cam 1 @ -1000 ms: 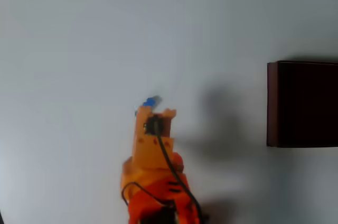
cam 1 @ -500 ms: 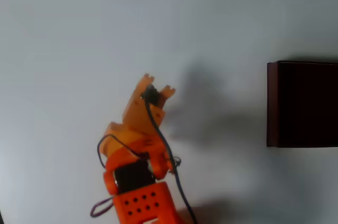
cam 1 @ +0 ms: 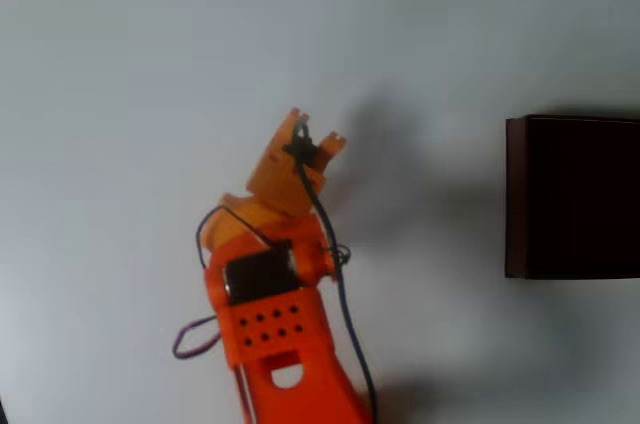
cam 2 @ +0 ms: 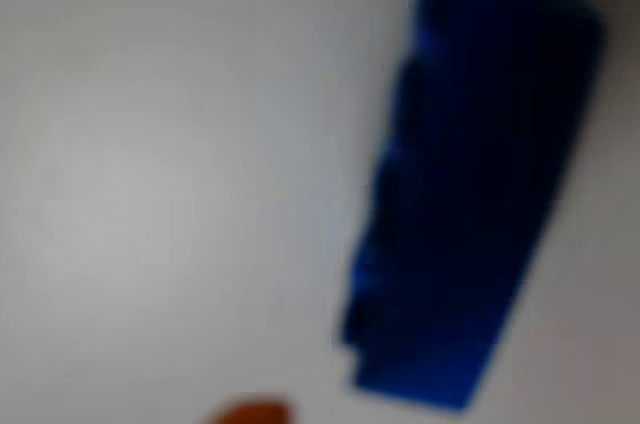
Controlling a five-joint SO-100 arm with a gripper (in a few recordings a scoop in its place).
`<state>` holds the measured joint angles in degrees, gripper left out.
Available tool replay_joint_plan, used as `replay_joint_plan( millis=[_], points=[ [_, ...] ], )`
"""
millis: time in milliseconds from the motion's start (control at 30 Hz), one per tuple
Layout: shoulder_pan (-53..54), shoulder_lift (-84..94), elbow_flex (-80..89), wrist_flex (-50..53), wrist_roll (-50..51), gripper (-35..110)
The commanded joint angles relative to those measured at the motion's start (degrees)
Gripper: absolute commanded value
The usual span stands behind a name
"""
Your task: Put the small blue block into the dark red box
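Step in hand: the carry, by my reading. The orange arm [cam 1: 275,314] is reaching up from the lower centre of the overhead view, with the gripper [cam 1: 312,136] sitting just left of centre over bare white table [cam 1: 150,64].

Small blue block [cam 2: 470,184]: it is filling the right half of the wrist view, large and blurred, slanting from upper right down to lower centre, so close to the lens that I am judging it to be held.

Grip: the fingers are not showing clearly enough against the block in either view, so I cannot tell whether the jaws are clamped on it; the block hanging against the camera is only suggesting a hold.

Dark red box [cam 1: 516,194]: it is lying at the right edge of the overhead view, at mid-height, cut off by the frame, its near-black inside facing up, well apart from the gripper.

Next move calls for: swinging to the right across the open table until the gripper is hanging over the box's dark inside, past its left wall, then parting the fingers.
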<state>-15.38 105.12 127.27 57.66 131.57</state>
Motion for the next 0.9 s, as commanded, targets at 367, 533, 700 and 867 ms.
replay_joint_plan(
  millis=[367, 533, 700, 867],
  points=[
    [-0.1, -8.8, -9.5, 1.6, 0.0, 29],
    [0.7, -11.8, -7.8, -4.2, -2.4, 20],
    [2.5, -12.7, -5.7, -8.9, -6.1, 0],
    [5.0, -10.5, -5.8, -7.3, -10.6, 0]
  ],
)
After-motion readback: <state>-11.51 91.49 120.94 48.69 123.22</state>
